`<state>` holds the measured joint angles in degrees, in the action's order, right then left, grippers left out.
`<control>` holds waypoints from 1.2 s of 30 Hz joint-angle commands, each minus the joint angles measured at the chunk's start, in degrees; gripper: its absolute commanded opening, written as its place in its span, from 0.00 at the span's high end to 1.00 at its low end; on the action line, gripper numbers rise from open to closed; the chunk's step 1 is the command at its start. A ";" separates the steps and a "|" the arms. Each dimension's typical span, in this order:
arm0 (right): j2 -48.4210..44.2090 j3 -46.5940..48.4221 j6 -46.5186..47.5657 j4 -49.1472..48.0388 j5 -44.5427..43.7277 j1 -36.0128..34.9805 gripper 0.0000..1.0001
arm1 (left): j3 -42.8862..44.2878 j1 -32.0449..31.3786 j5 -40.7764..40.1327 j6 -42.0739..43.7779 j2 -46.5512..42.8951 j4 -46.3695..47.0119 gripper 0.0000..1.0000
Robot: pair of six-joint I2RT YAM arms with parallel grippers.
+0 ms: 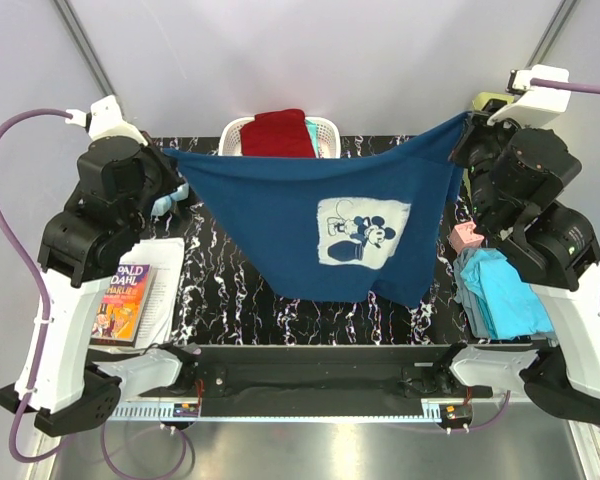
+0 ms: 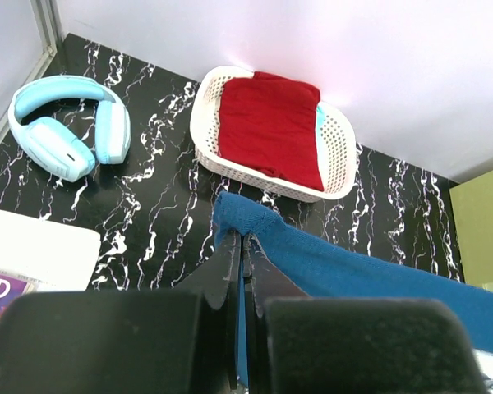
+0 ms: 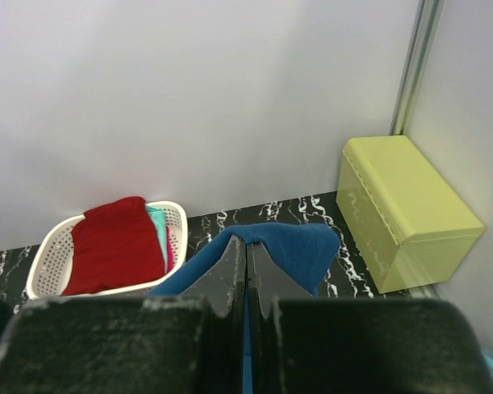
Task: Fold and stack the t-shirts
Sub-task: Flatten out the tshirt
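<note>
The navy blue t-shirt (image 1: 320,215) with the white cartoon-mouse print hangs spread in the air between my two grippers, above the black marbled table. My left gripper (image 1: 166,153) is shut on its left top corner; the wrist view shows blue cloth (image 2: 345,267) pinched between the fingers. My right gripper (image 1: 467,122) is shut on its right top corner, the cloth (image 3: 292,246) draped over the fingertips. A folded dark red t-shirt (image 1: 278,133) lies in the white basket (image 1: 325,130) at the back. A turquoise t-shirt (image 1: 505,293) lies crumpled at the right.
Light blue headphones (image 2: 66,123) lie at the back left. A book (image 1: 122,300) on white paper sits at the left front. A yellow-green box (image 3: 407,209) stands at the back right corner. A small pink object (image 1: 467,236) lies by the turquoise shirt.
</note>
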<state>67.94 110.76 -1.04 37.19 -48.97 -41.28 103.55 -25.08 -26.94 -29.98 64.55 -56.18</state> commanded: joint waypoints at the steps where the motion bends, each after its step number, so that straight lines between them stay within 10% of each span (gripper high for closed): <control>1: -1.76 -0.11 4.46 -5.38 -3.68 -0.47 1.00 | 2.19 -0.14 -3.38 1.68 -1.45 1.60 1.00; 13: -6.51 -1.24 3.41 3.04 -4.81 -0.56 1.00 | -5.96 -1.99 -4.09 -2.10 -11.80 -2.18 1.00; 22: -15.46 -19.08 -6.69 10.97 -8.16 -0.47 1.00 | -22.41 -2.78 -0.13 -7.64 -22.18 -3.40 1.00; 36: -17.76 -27.86 -21.45 24.14 -6.41 -0.56 1.00 | -22.48 -2.78 -2.07 -5.71 -25.61 -7.80 1.00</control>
<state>51.09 87.15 -15.00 55.51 -53.30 -41.71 84.95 -28.10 -26.20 -36.53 39.42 -63.42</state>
